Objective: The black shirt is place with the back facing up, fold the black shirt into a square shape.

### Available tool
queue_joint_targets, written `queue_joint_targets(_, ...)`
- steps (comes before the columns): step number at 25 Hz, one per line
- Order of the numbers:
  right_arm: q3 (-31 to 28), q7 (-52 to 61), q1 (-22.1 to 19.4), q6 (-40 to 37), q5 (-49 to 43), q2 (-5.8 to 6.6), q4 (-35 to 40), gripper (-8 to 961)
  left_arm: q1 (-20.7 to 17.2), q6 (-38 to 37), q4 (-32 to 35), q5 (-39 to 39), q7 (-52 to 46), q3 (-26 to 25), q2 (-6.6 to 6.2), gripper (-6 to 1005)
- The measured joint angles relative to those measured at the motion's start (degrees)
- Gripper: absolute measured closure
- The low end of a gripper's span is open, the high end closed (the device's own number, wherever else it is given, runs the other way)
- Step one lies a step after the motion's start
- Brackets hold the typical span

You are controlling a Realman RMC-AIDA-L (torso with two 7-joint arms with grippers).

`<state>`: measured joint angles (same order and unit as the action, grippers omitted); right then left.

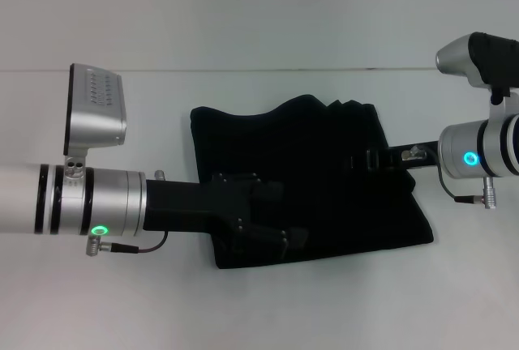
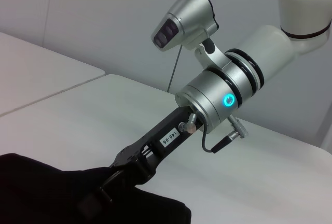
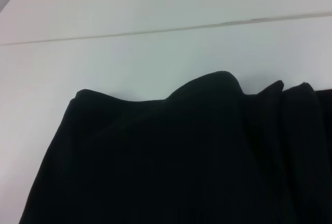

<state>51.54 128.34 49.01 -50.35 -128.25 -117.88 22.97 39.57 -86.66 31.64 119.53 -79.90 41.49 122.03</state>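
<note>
Black shirt (image 1: 324,164), folded, rumpled far edge

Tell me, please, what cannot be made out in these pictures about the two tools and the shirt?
- Left tool: in the head view it is black against the black shirt, so its finger state is unclear.
- Right tool: in the left wrist view its tip sinks into the cloth; the grip is hidden.
- Right wrist view: only cloth and the table; no fingers visible.
- The shirt's underlayers: hidden in every view by the top layer.
</note>
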Motion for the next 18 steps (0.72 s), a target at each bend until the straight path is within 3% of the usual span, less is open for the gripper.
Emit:
queue_joint_targets(3,0.2,0.0,0.0,-0.1,0.0,-0.04,0.4,750,0.2,0.0,0.0,0.0,-0.2,0.0,-0.03,72)
queue_joint_targets(8,0.0,0.5,0.5,-0.5,0.0,0.32,0.3,501,0.4,0.0,0.0,0.0,-0.7,0.0,-0.11,73)
queue_joint_targets(18,0.2,0.8,1.2,-1.7,0.0,0.21,0.3,472,0.4,-0.1,0.0,0.0,-1.4,0.0,0.06,76)
